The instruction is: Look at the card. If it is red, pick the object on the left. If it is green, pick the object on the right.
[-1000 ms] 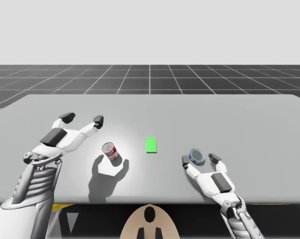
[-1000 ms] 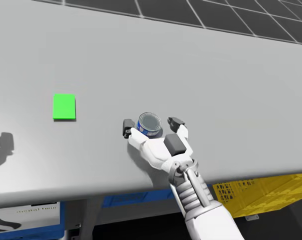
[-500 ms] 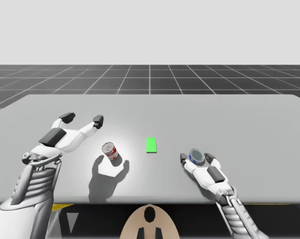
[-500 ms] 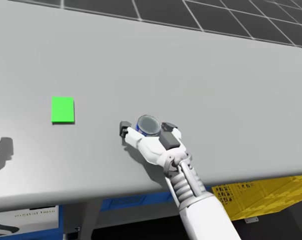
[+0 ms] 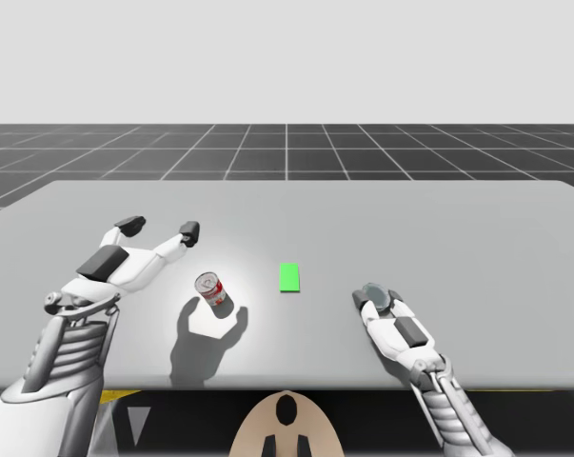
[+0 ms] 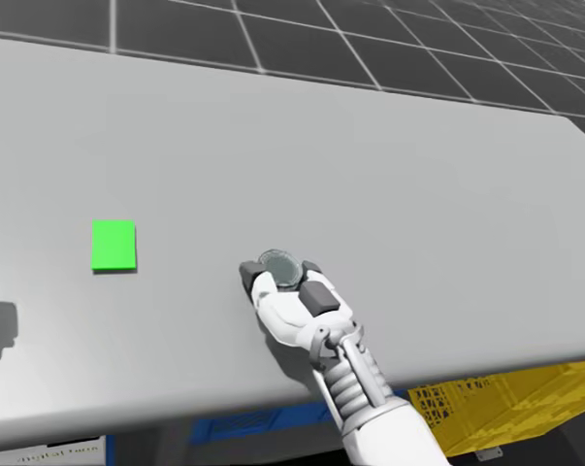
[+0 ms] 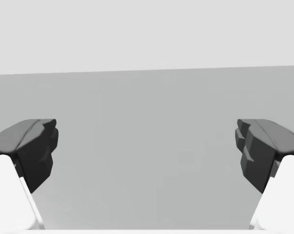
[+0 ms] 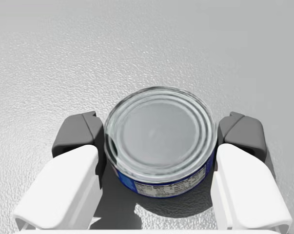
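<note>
Right gripper (image 5: 377,297) clamped on squat blue can (image 8: 160,134) near table's (image 5: 458,219) front edge; its round wall could slip between the 2 pads when lifted.

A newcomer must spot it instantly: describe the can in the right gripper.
On the grey table, look right of the green card, held in my right gripper. It is a short blue can with a silver lid; the red can left of the card is taller.

A grey bench (image 5: 458,219) is carrying three things. A green card (image 5: 288,277) is lying flat near its middle. A red can (image 5: 209,288) is sitting to the card's left, and a short blue can (image 5: 375,298) is sitting to the card's right, nearer the front edge.
</note>
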Robot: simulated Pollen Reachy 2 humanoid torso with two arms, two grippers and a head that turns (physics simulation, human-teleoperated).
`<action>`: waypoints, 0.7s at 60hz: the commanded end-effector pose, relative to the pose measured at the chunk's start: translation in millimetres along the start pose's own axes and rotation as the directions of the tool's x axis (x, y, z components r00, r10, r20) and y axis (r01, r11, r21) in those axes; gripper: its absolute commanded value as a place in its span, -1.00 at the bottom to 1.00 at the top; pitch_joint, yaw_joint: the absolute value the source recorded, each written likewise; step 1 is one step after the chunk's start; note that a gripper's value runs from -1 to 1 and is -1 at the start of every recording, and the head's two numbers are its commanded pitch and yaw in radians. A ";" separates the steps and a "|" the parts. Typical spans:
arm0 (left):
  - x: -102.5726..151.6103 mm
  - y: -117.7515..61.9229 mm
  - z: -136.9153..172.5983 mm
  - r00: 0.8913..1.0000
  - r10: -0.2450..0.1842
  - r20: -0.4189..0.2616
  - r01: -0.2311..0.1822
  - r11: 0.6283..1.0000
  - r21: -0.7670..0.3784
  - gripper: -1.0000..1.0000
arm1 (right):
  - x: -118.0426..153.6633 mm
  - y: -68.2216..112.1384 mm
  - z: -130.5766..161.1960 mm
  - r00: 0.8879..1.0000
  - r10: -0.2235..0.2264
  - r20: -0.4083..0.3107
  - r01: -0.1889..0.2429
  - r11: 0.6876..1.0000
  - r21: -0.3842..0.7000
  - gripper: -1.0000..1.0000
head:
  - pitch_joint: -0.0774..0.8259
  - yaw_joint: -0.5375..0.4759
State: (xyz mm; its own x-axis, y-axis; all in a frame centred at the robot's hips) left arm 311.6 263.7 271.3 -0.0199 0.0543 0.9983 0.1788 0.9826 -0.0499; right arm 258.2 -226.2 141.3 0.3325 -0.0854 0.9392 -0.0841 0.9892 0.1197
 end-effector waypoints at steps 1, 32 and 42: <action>-0.2 -0.8 -0.1 1.000 -0.001 -0.001 0.001 1.000 -0.001 -1.00 | -9.0 5.7 -0.2 0.999 -0.026 -0.025 0.027 1.000 0.007 1.00 | 0.41 -0.71; -0.2 -1.0 0.6 1.000 0.004 -0.002 -0.004 1.000 0.007 -1.00 | 50.6 -1.5 18.2 0.994 -0.059 0.096 0.056 0.998 0.035 1.00 | 0.00 -0.81; 0.2 -1.1 0.2 1.000 0.003 -0.001 -0.003 1.000 0.015 -1.00 | 109.5 2.7 37.3 0.976 -0.040 0.216 0.029 0.998 0.056 1.00 | 0.04 -0.82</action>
State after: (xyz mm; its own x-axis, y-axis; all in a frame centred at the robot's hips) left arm 311.1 262.6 271.2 -0.0178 0.0568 0.9982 0.1694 0.9841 -0.0530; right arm 254.4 -236.3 203.8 0.2497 -0.1411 0.9580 -0.0933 0.9812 0.1688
